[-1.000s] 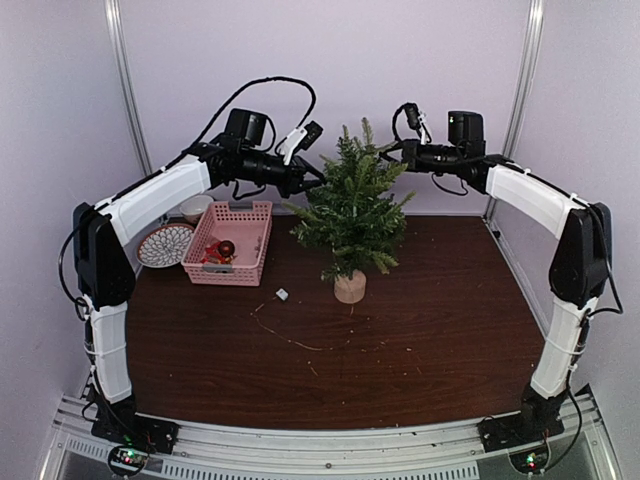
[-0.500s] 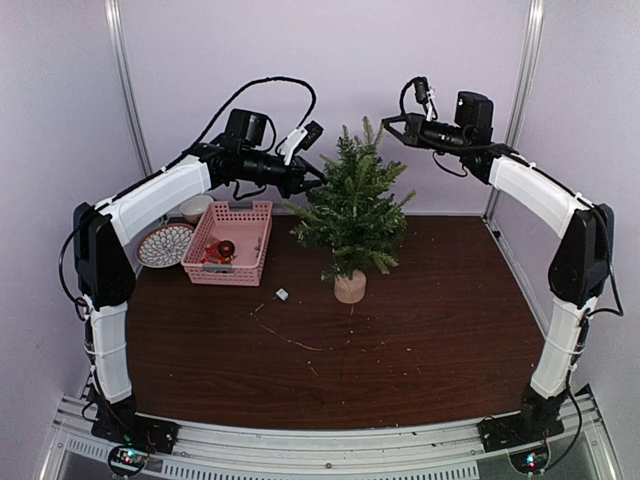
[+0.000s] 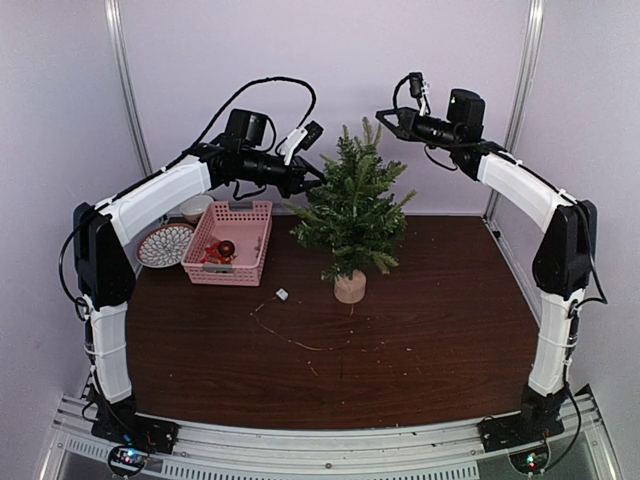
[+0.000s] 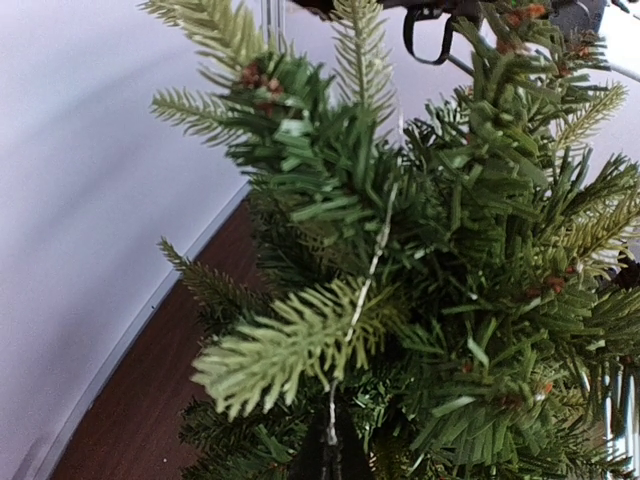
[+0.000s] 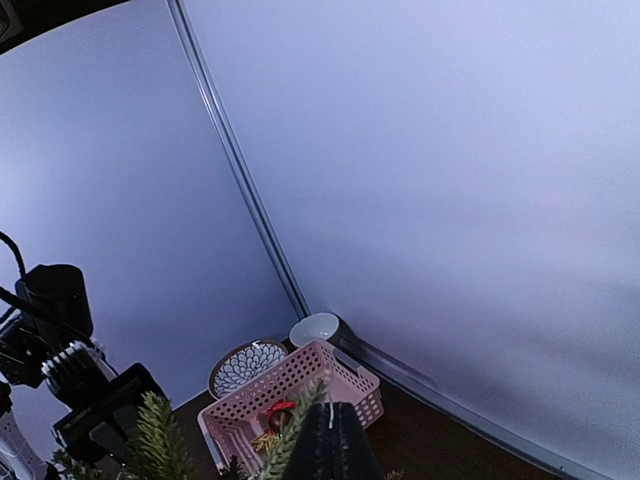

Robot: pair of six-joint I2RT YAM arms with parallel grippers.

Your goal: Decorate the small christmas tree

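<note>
Both sets of jaws were clenched. The left jaws, at the end of the left arm [image 3: 160, 195], were pushed into the upper left branches of the small christmas tree [image 3: 350, 205]. In the left wrist view, a thin wire [image 4: 365, 280] ran up from between the dark fingertips [image 4: 318, 462] at the bottom edge and threaded through the green needles, so these jaws were pinching that wire. The right jaws, on the right arm [image 3: 520, 190], hung in the air above and just to the right of the treetop, clear of the branches. In the right wrist view their fingertips [image 5: 330, 450] were pressed together. A pale sliver showed at the tip, too small to tell whether anything was gripped.

The tree stood upright on its pale stump base [image 3: 349, 288] near the middle of the dark wooden tabletop [image 3: 430, 310], toward the back wall. Left of it lay a pink basket [image 3: 232, 240] with a red ornament [image 3: 226, 247] inside. Just beside the basket's left side sat a patterned plate [image 3: 164, 244], and a small white bowl [image 3: 194, 207] sat behind the plate, against the wall. In front of the tree, between it and the basket, a small white box [image 3: 281, 294] rested on the tabletop, with a faint strand of wire [image 3: 300, 343] curling forward from it.
</note>
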